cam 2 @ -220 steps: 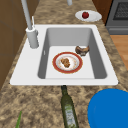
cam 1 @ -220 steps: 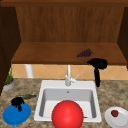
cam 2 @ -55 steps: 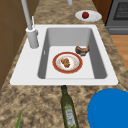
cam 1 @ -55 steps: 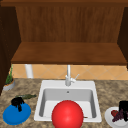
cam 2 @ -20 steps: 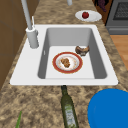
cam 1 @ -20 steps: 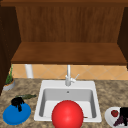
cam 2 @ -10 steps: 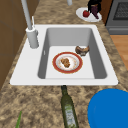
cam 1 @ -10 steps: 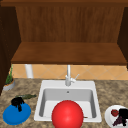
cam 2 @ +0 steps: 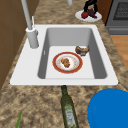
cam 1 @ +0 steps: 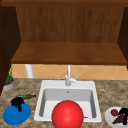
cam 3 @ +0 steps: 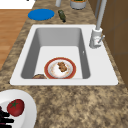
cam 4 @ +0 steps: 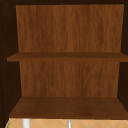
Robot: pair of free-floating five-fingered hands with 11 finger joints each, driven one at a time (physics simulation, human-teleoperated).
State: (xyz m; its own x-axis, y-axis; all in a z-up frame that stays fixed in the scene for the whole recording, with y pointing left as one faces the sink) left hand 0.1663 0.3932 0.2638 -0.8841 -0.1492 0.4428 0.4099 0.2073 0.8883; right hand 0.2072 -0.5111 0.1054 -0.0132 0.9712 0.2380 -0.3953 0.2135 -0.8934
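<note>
Right hand (cam 1: 123, 113) at 4 o'clock of sink (cam 1: 67, 85), fingers curled onto purple item (cam 1: 117, 120) on white plate (cam 1: 109, 117) w/ tomato (cam 1: 114, 112); left hand (cam 1: 17, 102), grip unclear, over blue plate (cam 1: 15, 116).

A white sink (cam 2: 25, 75) holds a red-rimmed plate (cam 2: 67, 62) of food, with a small brown lump of food (cam 2: 82, 50) just beside it toward the right. The faucet (cam 1: 68, 77) stands at the far rim, under a wooden wall shelf (cam 4: 67, 107). A green bottle (cam 2: 68, 108) lies on the counter left of the sink, and a potted plant (cam 1: 9, 82) sits at the far left.
</note>
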